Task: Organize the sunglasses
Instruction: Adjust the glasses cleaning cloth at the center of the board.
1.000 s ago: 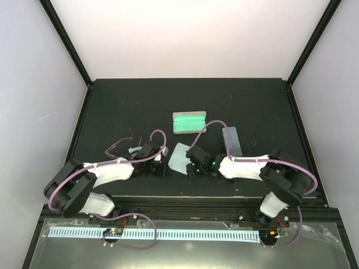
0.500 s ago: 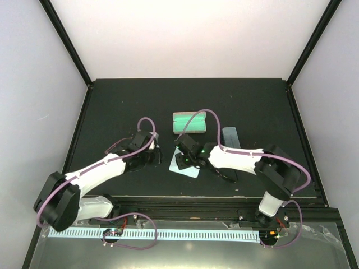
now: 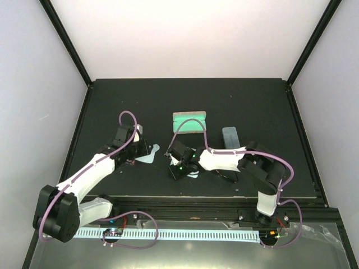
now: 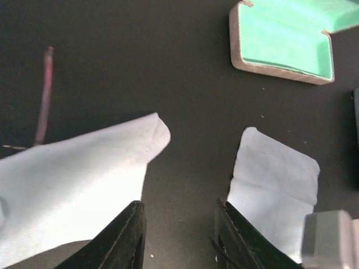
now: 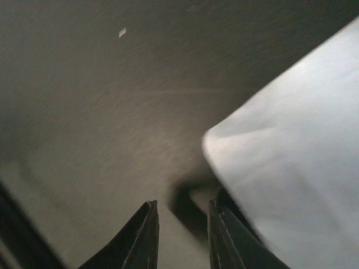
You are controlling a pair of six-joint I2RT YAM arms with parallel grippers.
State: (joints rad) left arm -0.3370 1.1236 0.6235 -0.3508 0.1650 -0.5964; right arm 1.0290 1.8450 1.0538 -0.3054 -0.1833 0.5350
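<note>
A thin reddish-pink sunglasses temple (image 4: 45, 95) shows at the left of the left wrist view; the rest of that pair is hidden under my left arm in the top view. I cannot make out the black pair. My left gripper (image 3: 143, 151) (image 4: 179, 224) is open and empty above bare table between two light blue cloths (image 4: 73, 190) (image 4: 275, 179). My right gripper (image 3: 177, 168) (image 5: 181, 210) is open and empty, low over the table at the edge of a light blue cloth (image 5: 291, 140) (image 3: 190, 172).
An open case with a green lining (image 3: 189, 122) (image 4: 283, 39) lies at the table's middle back. A closed blue-grey case (image 3: 231, 136) lies to its right. The other light blue cloth (image 3: 150, 157) lies beside the left gripper.
Both arms have shifted a little over the table. The left gripper moved left and back over the pink sunglasses' spot. The right gripper moved left onto the middle cloth.
</note>
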